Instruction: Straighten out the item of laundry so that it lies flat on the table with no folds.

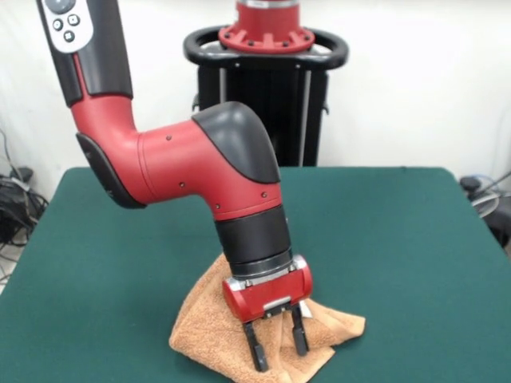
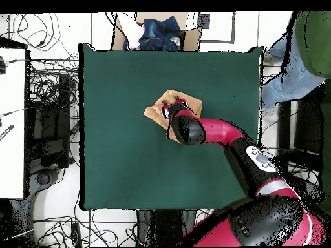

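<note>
wall (image 1: 415,80): white | floor (image 2: 58,213): pale, strewn with cables (image 2: 45,39) | person (image 2: 304,58): at table's corner

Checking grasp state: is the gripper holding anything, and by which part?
Nothing held. The gripper hangs open just over the crumpled towel, fingers spread and no cloth between them.

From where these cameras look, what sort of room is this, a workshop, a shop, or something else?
Most likely a robotics lab. A red and black robot arm on a pedestal works at a green table, its gripper open over a crumpled towel, and loose cables cover the floor around it.
</note>
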`<act>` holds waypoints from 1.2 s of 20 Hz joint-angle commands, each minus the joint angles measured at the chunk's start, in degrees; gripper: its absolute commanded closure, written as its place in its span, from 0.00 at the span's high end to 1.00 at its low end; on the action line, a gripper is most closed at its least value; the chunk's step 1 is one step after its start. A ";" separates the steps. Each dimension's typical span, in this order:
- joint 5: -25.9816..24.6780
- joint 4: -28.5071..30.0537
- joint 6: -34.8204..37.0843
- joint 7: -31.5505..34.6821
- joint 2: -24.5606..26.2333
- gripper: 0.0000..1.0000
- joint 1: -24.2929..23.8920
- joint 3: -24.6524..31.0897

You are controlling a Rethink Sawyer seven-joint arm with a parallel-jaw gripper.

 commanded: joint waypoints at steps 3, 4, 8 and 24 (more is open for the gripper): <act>-4.38 -6.21 11.15 -7.47 1.14 1.00 -2.29 2.73; -4.62 -5.93 11.36 -7.78 0.95 1.00 -2.85 3.02; -6.10 -4.47 10.34 -7.01 0.35 1.00 -3.79 2.92; -7.21 -2.33 11.55 -4.23 -5.85 1.00 -2.86 2.83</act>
